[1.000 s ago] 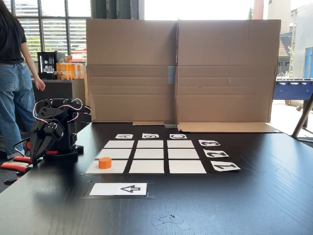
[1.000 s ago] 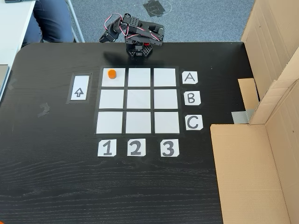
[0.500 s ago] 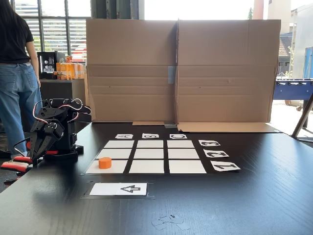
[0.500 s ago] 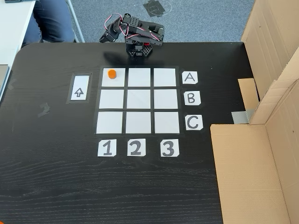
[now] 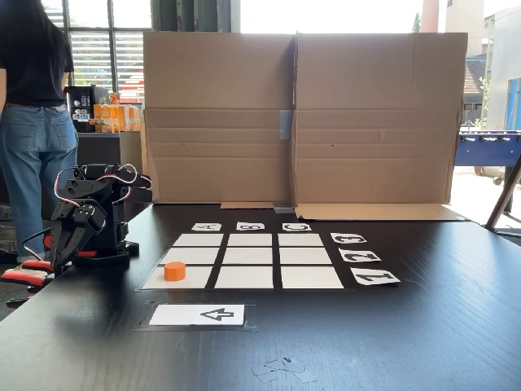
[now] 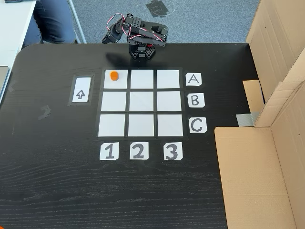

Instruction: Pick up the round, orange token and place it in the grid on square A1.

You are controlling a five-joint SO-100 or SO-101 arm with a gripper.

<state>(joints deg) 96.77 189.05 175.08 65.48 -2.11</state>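
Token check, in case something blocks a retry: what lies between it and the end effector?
Only the rest of its white square and bare black table in the top-down fixed view, between token and end effector.

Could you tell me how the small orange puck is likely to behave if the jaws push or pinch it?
The small orange plastic puck sits flat and squat, so it should slide, not tip or roll. It looks rigid and probably light. Its faceted sides may offer decent grip.

Daylight came from the windows [image 5: 89,49] behind the cardboard screen [image 5: 301,114], which were overexposed to white. The black table [image 5: 423,326] reflected a soft glare. In both fixed views the pictures were sharp, with weak shadows and no visible distortion.
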